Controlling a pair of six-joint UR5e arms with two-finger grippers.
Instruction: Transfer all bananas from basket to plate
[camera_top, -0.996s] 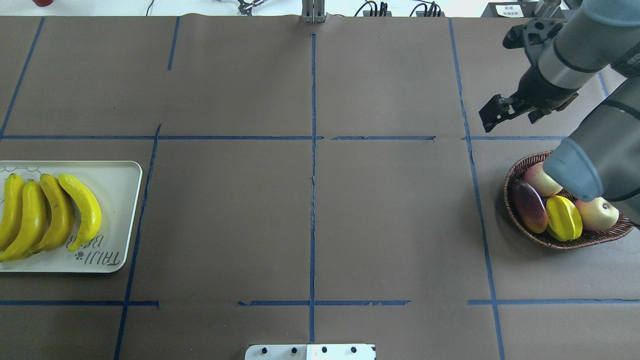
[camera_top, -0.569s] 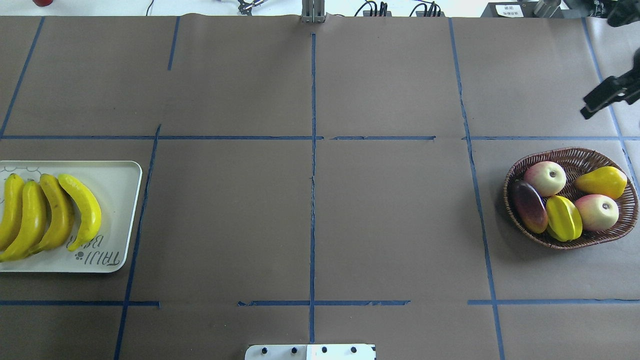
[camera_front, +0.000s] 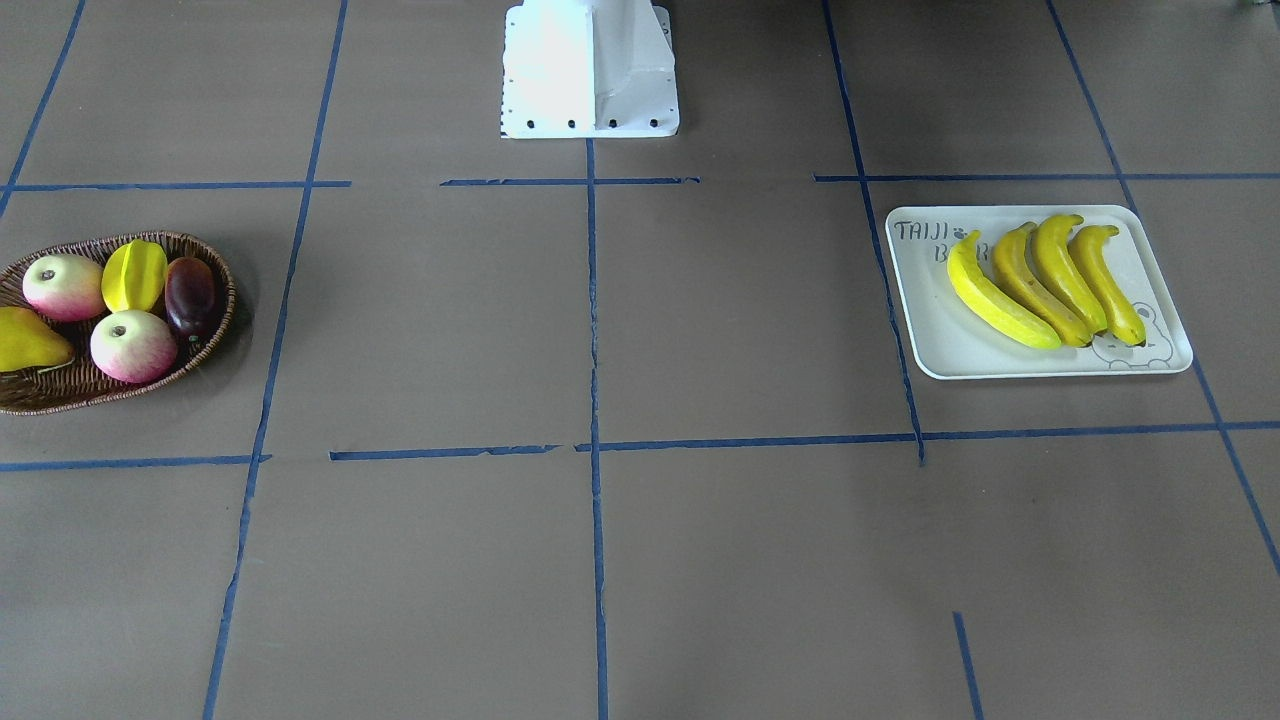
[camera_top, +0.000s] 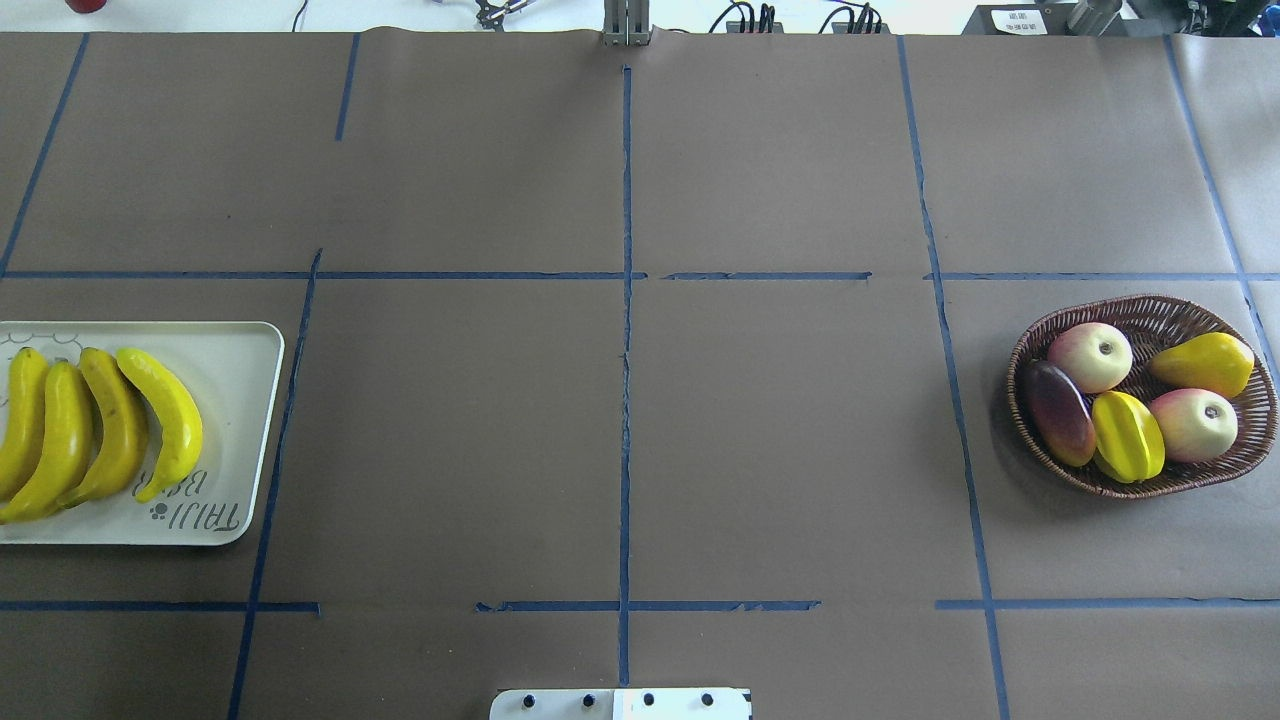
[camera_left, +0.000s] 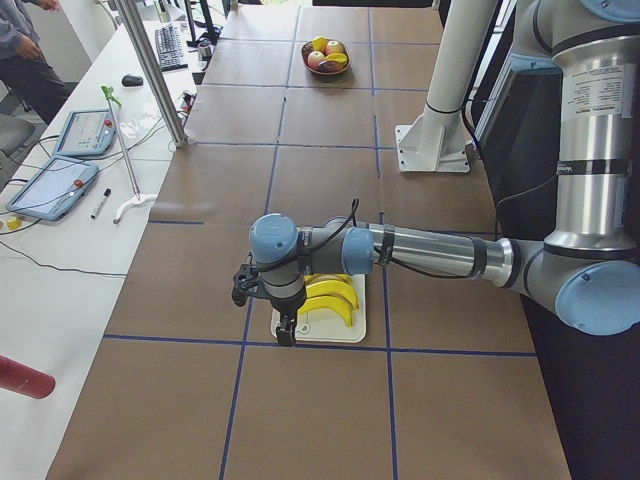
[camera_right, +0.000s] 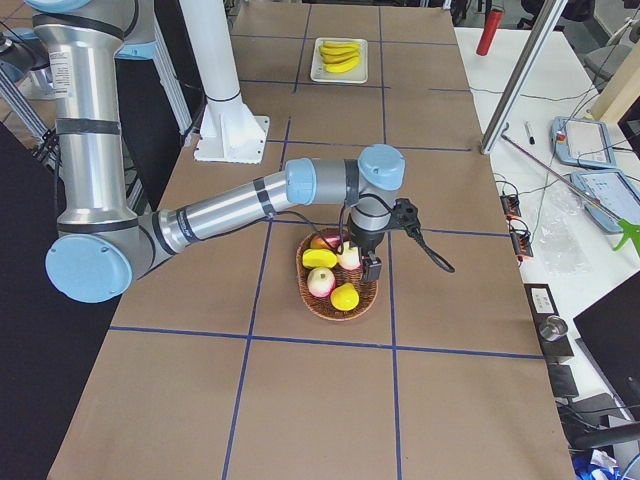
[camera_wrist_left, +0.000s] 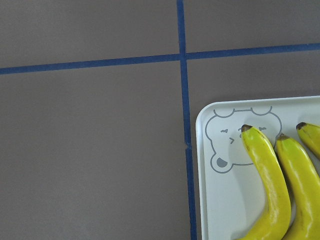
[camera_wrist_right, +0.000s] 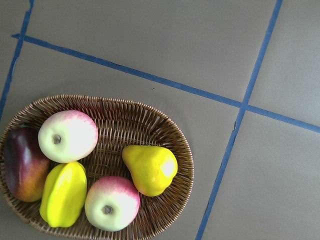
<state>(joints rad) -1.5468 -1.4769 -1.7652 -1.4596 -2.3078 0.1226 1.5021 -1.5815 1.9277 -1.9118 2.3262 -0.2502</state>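
We see the four bananas (camera_top: 95, 430) lying side by side on the plate (camera_top: 235, 345), at the left end of the table (camera_top: 780, 420). The basket (camera_top: 1150, 312) stands well apart, at the right end, and it holds two apples (camera_top: 1090, 357), a pear (camera_top: 1205, 363), a star fruit (camera_top: 1128, 437) and a dark red fruit (camera_top: 1058, 412). The left pincer (camera_left: 284, 332) hangs over the edge of the plate and the right pincer (camera_right: 371, 268) hangs over the basket. For both pincers we cannot tell if they are open or closed.
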